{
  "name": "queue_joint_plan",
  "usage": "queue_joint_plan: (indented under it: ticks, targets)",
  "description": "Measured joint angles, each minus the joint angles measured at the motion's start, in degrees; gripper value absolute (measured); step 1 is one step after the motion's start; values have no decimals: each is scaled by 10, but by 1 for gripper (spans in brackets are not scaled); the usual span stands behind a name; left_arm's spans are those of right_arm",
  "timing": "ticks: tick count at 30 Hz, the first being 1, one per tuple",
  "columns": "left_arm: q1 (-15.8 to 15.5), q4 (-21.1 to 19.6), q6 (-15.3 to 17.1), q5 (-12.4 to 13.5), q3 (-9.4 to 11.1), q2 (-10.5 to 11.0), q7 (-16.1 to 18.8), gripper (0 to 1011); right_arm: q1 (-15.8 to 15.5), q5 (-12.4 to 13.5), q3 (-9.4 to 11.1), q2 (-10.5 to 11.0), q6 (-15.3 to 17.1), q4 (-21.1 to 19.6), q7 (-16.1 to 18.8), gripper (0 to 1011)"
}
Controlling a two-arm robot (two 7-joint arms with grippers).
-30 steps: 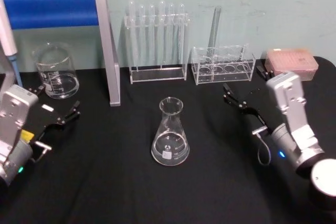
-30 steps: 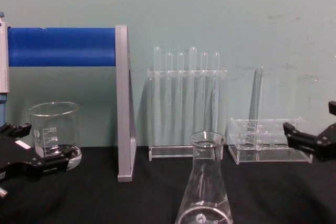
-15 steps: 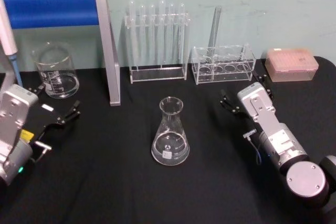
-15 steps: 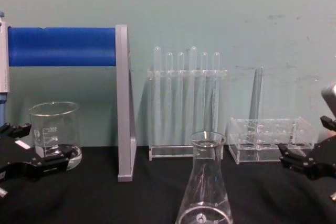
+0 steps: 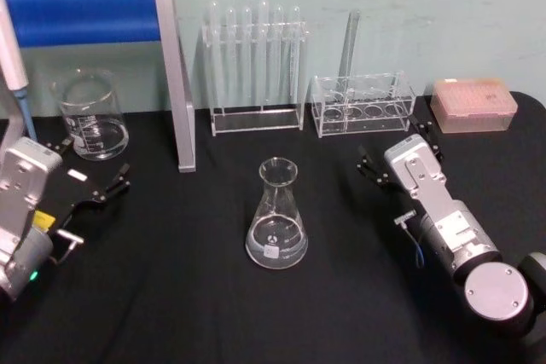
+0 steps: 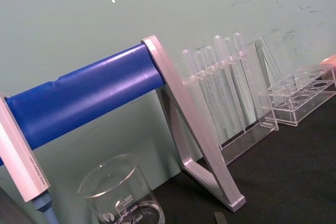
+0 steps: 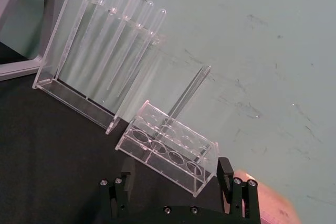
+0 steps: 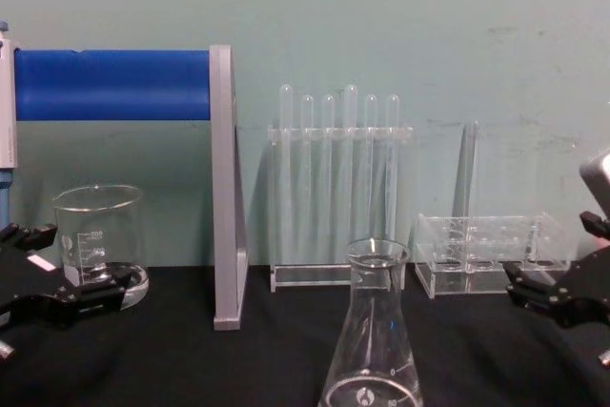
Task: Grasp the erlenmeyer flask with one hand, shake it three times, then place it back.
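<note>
The clear erlenmeyer flask [image 5: 276,223] stands upright on the black table at the centre, large and close in the chest view [image 8: 372,340]. To its right my right gripper [image 5: 397,146] is open and apart from the flask, its fingers pointing toward the low tube rack. The right wrist view shows this gripper [image 7: 176,174] spread wide with nothing between its fingers, and it sits at the chest view's right edge [image 8: 558,293]. At the far left, beside the beaker, my left gripper [image 5: 90,164] rests open and holds nothing; the chest view has it low at the left [image 8: 62,269].
A glass beaker [image 5: 90,117] stands at the back left by a grey stand with a blue bar [image 5: 85,14]. Behind the flask are a tall test tube rack [image 5: 256,66], a low clear rack [image 5: 363,104] holding one tube, and a pink box [image 5: 473,104].
A second ago the right arm stood higher; it has swung down and levelled, bringing its gripper lower, and has barely moved since. The flask and left arm have stayed put.
</note>
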Motion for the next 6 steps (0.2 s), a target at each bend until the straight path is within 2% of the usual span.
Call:
queue_joint_plan:
  ticks: [6]
  targets:
    - [0, 0, 0, 0, 0, 0, 0, 1001, 0, 2, 0, 0, 0, -1, 1, 1000]
